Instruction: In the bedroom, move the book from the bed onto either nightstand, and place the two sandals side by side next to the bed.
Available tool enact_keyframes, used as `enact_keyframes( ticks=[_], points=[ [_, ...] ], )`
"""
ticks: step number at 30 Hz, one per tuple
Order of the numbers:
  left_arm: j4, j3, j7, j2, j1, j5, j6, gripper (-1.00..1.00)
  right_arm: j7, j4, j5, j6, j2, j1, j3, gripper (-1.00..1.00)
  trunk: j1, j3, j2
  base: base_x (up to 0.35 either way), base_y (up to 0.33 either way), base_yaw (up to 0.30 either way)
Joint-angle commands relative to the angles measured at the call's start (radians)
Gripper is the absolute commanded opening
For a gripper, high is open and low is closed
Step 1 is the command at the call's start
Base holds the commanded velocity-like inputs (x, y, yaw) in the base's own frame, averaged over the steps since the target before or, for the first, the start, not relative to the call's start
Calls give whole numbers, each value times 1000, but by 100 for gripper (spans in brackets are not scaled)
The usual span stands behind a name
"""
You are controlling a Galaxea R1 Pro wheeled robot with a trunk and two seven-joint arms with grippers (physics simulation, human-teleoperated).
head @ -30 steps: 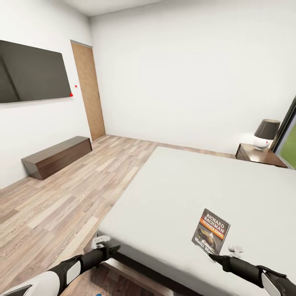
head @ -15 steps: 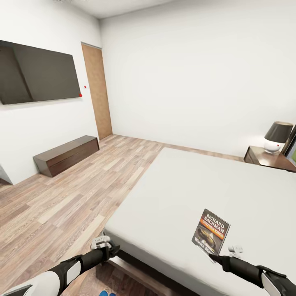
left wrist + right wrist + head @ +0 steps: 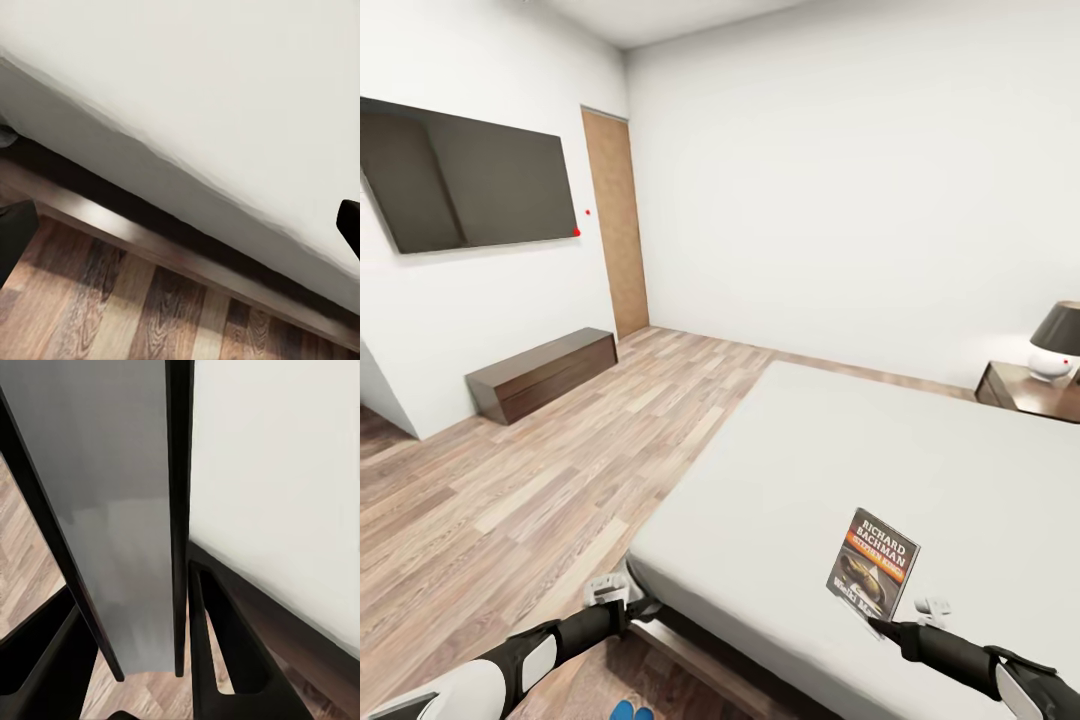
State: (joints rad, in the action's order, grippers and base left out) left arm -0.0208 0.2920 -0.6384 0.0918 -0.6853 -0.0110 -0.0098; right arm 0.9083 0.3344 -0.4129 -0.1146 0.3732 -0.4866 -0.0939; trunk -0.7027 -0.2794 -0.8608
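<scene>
While the right gripper's (image 3: 872,622) fingers clamp the book (image 3: 872,564) upright above the bed (image 3: 860,460), the left gripper's (image 3: 622,597) fingers spread wide — beside the mattress edge.

A home bedroom, simulator-rendered.
A large bed (image 3: 920,470) with a pale mattress fills the lower right; a nightstand (image 3: 1032,390) with a lamp (image 3: 1057,340) stands at the right edge, and a wall television (image 3: 475,178), low cabinet (image 3: 542,373), tan door (image 3: 616,222) and wood-plank floor (image 3: 550,480) occupy the left.
</scene>
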Motion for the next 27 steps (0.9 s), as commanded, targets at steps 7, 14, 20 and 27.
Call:
enact_keyframes(
  ticks=[7, 14, 20, 27],
  points=[
    [1, 2, -3, -1, 0, -1, -1, 100, 1, 1, -11, -10, 1, -1, -6, -100, 23, 17, 41, 0, 0, 112],
    [1, 2, -3, -1, 0, -1, -1, 100, 1, 1, -11, -9, 1, 0, -6, -100, 50, 39, 90, 0, 0, 110],
    [1, 2, -3, -1, -1, -1, -1, 100, 1, 0, -10, -10, 1, -1, -6, -100, 50, 39, 90, 0, 0, 108],
    [1, 2, -3, -1, -1, -1, -1, 100, 1, 1, -10, -10, 1, 0, -6, -100, 50, 39, 90, 0, 0, 108]
  ],
)
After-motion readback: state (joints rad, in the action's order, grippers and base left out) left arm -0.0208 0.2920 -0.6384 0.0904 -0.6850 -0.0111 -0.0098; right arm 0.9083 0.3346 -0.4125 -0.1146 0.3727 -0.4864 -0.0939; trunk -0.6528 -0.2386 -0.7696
